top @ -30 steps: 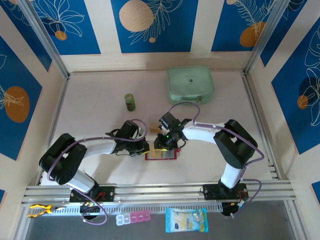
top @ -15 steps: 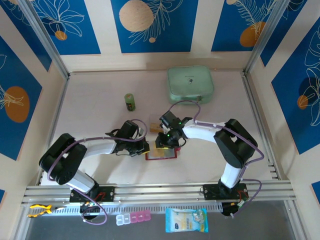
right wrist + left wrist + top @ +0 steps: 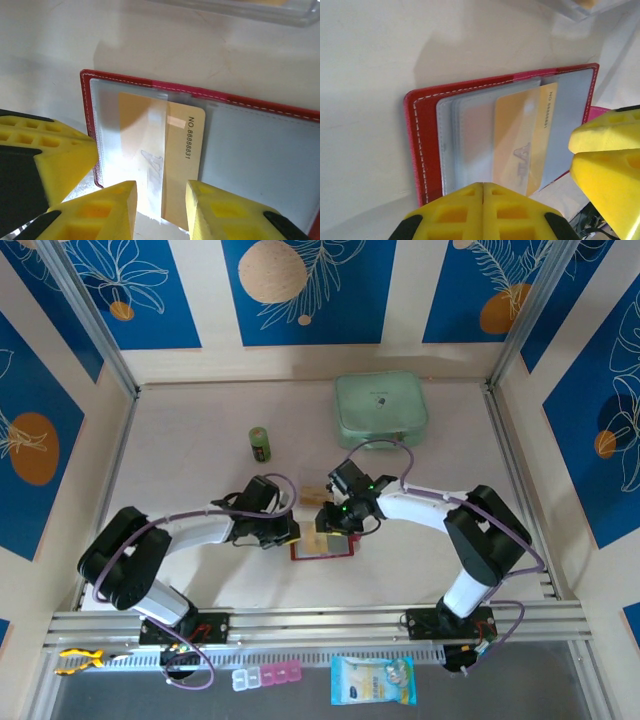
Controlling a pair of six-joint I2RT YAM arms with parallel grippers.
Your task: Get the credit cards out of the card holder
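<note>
Right pincer (image 3: 161, 210) part open, tips over lower end of yellow card (image 3: 170, 150). Card long axis up-down in frame, left half under clear pocket (image 3: 135, 115). Left pincer (image 3: 482, 200) closed, empty, at edge of red card holder (image 3: 322, 550). Holder open flat on counter (image 3: 200, 420), just below centre of top view.

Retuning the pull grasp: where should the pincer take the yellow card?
Probably pinch the yellow card at its bare end that juts past the red wallet's edge, clear of the plastic pocket. Come in flat from that edge, where the right pincer sits; elsewhere it lies flush.
</note>
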